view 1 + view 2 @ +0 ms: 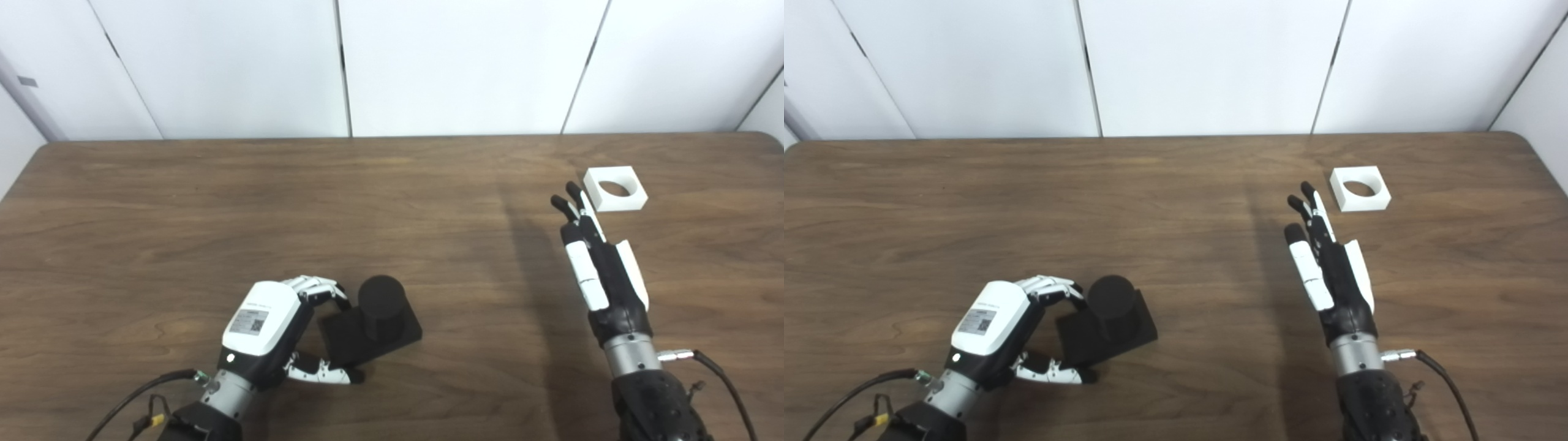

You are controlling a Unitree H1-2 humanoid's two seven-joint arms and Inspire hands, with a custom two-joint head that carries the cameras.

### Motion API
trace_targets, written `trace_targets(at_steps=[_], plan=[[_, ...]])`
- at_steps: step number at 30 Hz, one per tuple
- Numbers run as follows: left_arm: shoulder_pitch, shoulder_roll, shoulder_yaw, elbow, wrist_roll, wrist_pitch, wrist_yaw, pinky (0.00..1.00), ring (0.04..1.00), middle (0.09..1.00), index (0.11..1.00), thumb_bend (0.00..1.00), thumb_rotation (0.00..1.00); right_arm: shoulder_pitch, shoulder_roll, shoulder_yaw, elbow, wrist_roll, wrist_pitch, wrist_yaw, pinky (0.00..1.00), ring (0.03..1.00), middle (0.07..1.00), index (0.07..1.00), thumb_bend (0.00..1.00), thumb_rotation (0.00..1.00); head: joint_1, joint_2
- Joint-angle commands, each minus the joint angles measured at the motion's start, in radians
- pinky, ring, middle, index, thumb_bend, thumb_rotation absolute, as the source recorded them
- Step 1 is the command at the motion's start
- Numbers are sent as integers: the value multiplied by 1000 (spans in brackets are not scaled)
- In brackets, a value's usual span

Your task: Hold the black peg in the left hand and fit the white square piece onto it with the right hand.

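Note:
The black peg (381, 300) is a short round post standing on a flat black square base (345, 343), near the table's front left. My left hand (269, 324) wraps the base's left side, fingers curled onto its far corner and thumb against its near edge. The white square piece (620, 203), with a round hole through it, lies flat at the far right of the table. My right hand (597, 269) is open with its fingers stretched straight out. It points past the left side of the white piece, with the fingertips just short of the piece's near left corner.
The brown wooden table (392, 202) runs to a white panelled wall at the back. Its right far corner is rounded, just beyond the white piece. Cables trail from both wrists at the bottom edge.

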Motion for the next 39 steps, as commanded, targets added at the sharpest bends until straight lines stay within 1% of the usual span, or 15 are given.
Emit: trace_targets(at_steps=[1, 4, 9, 12, 17, 20, 23, 26, 30, 32, 34, 35, 37, 38, 39], plan=[[17, -13, -35, 11, -23, -48, -30, 640, 753, 742, 488, 510, 42, 97, 58, 17, -60, -9, -5, -13, 1000, 983, 931, 981, 550, 1000, -5, 3], [21, -20, -45, 15, -20, -57, -38, 666, 766, 753, 489, 509, 43, 96, 53, 22, -63, -13, -2, -18, 1000, 986, 931, 984, 550, 1000, -11, 4], [32, -34, -59, 32, -31, -82, -35, 640, 756, 749, 488, 509, 42, 99, 53, 25, -72, -13, 16, -23, 1000, 982, 930, 980, 568, 1000, -37, 0], [34, -36, -62, 38, -32, -88, -38, 659, 757, 749, 488, 509, 42, 103, 49, 29, -70, -19, 12, -26, 1000, 976, 932, 981, 574, 1000, -53, -8], [33, -40, -63, 48, -29, -94, -43, 653, 756, 751, 488, 510, 41, 104, 49, 21, -62, 17, -2, -25, 1000, 988, 937, 983, 565, 1000, -77, -16], [33, -42, -62, 56, -32, -97, -46, 655, 764, 754, 488, 510, 40, 95, 37, 10, -58, 18, -30, -32, 1000, 982, 938, 989, 524, 1000, -85, -22], [32, -41, -64, 57, -29, -90, -62, 659, 768, 756, 489, 510, 40, 80, 25, -10, -75, 14, -13, -32, 1000, 986, 937, 988, 519, 1000, -117, -38], [32, -40, -65, 60, -32, -90, -65, 670, 766, 754, 489, 511, 39, 66, 1, -40, -89, 43, -3, -18, 1000, 990, 946, 993, 509, 1000, -151, -54], [29, -39, -67, 79, -29, -107, -48, 675, 758, 744, 488, 512, 38, 43, -28, -106, -117, 84, 43, -6, 1000, 996, 954, 976, 514, 911, -201, -83], [29, -38, -66, 87, -34, -116, -44, 654, 749, 740, 487, 513, 38, 25, -60, -140, -120, 70, 64, 0, 1000, 990, 949, 964, 520, 830, -212, -91], [30, -36, -66, 85, -35, -111, -52, 649, 751, 743, 488, 513, 38, 2, -96, -166, -112, 28, 80, 6, 1000, 969, 936, 950, 538, 786, -222, -109], [31, -36, -66, 83, -34, -108, -57, 649, 754, 744, 488, 513, 38, -8, -109, -176, -108, 9, 87, 11, 1000, 963, 930, 944, 549, 773, -222, -109], [33, -35, -66, 83, -34, -107, -59, 654, 755, 745, 488, 513, 38, -29, -125, -194, -104, -8, 104, 20, 1000, 960, 924, 936, 555, 734, -229, -132], [33, -34, -66, 83, -35, -108, -59, 656, 755, 743, 488, 513, 38, -41, -135, -200, -105, -6, 117, 24, 1000, 959, 923, 932, 557, 693, -229, -132], [34, -33, -67, 84, -36, -110, -58, 657, 753, 741, 488, 513, 38, -51, -144, -203, -106, -2, 129, 27, 999, 955, 921, 929, 565, 650, -233, -143]])
